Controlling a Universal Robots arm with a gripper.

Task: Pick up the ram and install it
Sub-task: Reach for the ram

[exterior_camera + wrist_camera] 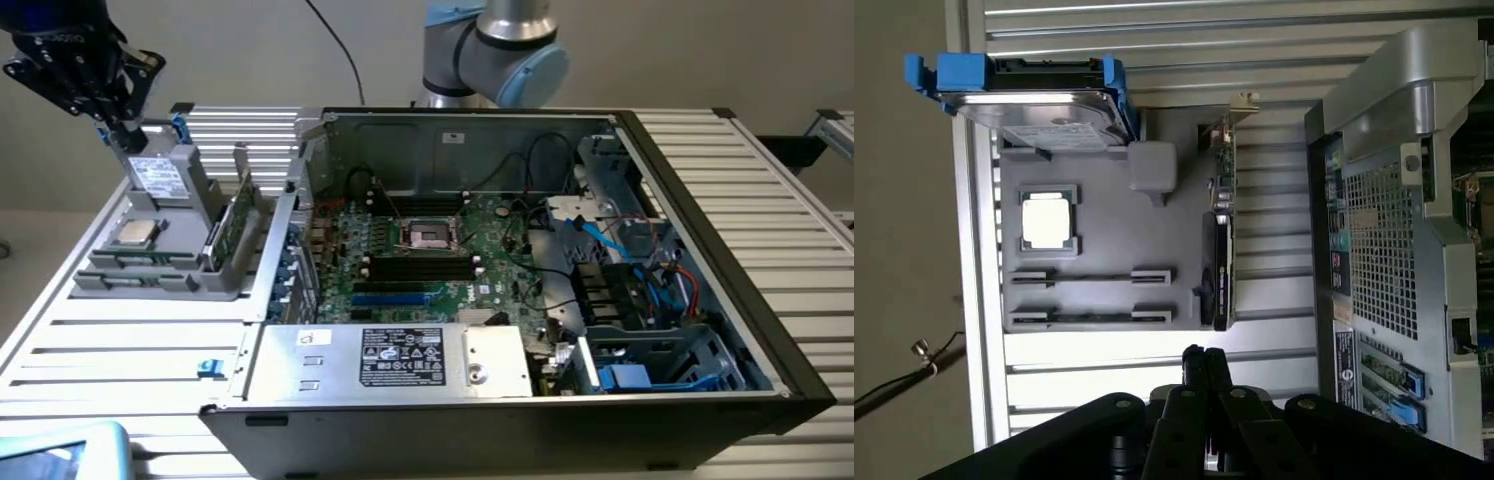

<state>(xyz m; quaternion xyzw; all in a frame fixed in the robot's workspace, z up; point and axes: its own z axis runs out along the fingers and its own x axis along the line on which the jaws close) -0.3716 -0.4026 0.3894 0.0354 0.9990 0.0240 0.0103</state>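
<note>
Below the claw (128,138) we log the gray holder tray (134,278), hard drive (163,178) at its far end. Claw clenched, fingers together.

In the exterior view the end effector (127,135) sits at the upper left, its arm cut off by the top edge. The print on the power supply label (400,357) is too small for me to read. I can't tell whether anything sits in the motherboard's black slots (422,266). A pale blue object (60,450) is clipped by the lower left corner.
</note>
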